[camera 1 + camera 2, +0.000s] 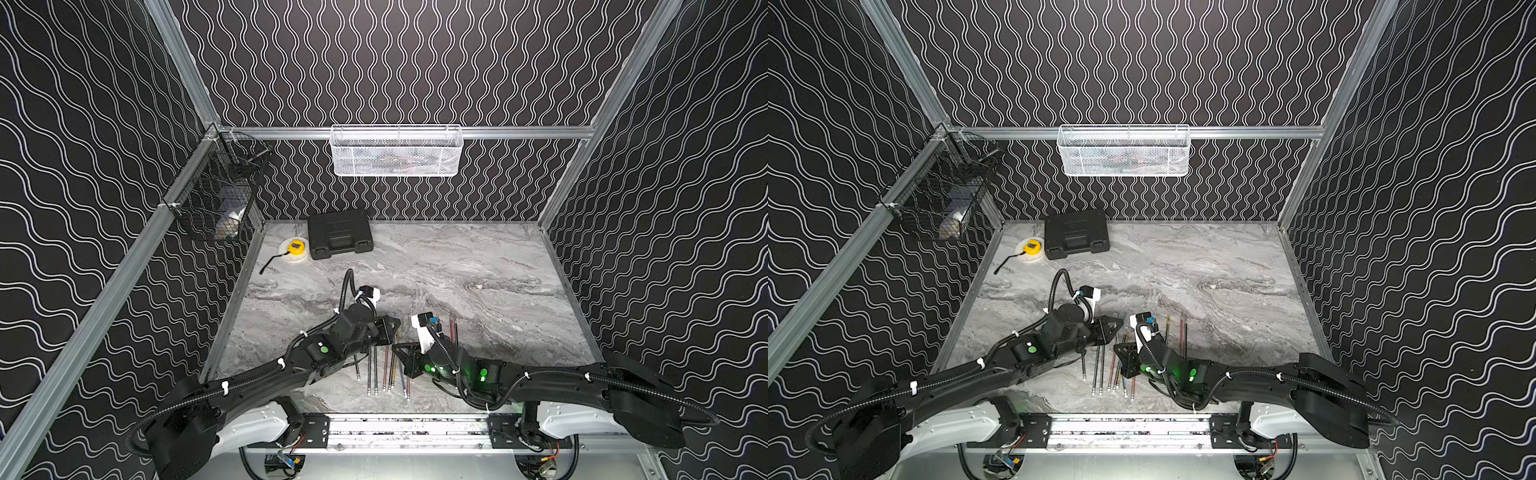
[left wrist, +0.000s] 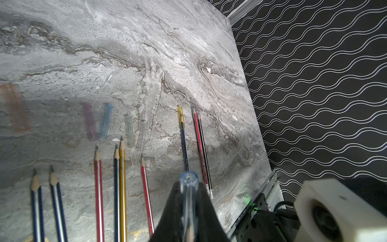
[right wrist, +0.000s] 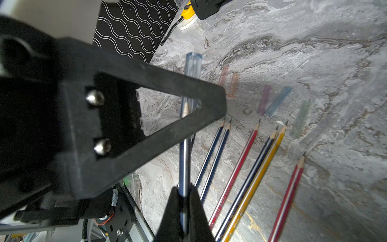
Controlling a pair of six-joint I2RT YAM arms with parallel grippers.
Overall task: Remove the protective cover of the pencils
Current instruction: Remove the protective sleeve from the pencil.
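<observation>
My left gripper (image 2: 189,184) is shut on a clear protective cover (image 2: 189,178) that sits over the tip of a dark blue striped pencil (image 3: 184,159). My right gripper (image 3: 184,190) is shut on that pencil's body, a little lower down. In both top views the two grippers (image 1: 392,330) (image 1: 400,351) meet above the row of pencils (image 1: 376,374) near the table's front. Several bare sharpened pencils (image 2: 98,178) lie side by side. Three more pencils (image 2: 199,142) lie apart with tinted covers on their tips. Loose pink, blue and green covers (image 2: 105,121) lie beyond the bare tips.
A black plastic case (image 1: 338,232) and a yellow tape measure (image 1: 296,248) sit at the back left of the marble table (image 1: 498,282). A white mesh basket (image 1: 397,151) hangs on the back wall. A black wire basket (image 1: 216,195) hangs on the left wall.
</observation>
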